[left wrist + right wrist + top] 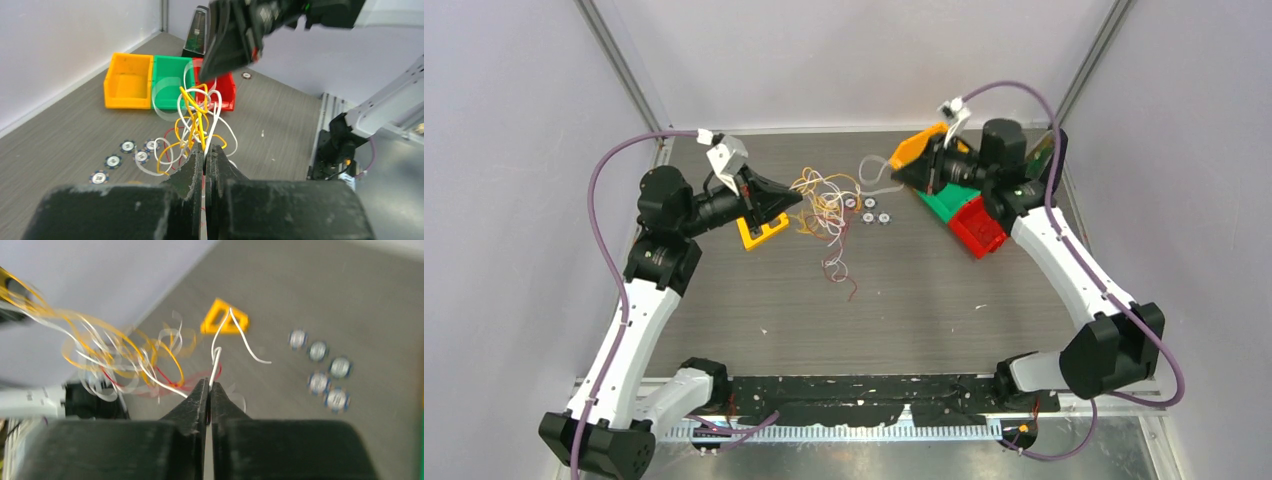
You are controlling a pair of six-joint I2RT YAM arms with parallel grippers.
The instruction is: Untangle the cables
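The cables [826, 208] are a loose tangle of yellow-orange, white and red strands hanging in the air between my two grippers. My left gripper [797, 202] sits at the tangle's left edge. In the left wrist view it [205, 148] is shut on yellow and white strands of the cables [199, 112], which rise from its tips. My right gripper [895, 174] is at the tangle's right. The right wrist view shows it [210, 385] pinching a white strand [216, 362], and the blurred tangle [117, 355] trails off to the left.
Several blue-and-white chips [868, 210] lie just right of the tangle. A yellow triangular frame [760, 232] sits under the left gripper. Orange [918, 148], green [946, 204] and red [977, 228] bins stand in a row at back right, below the right arm.
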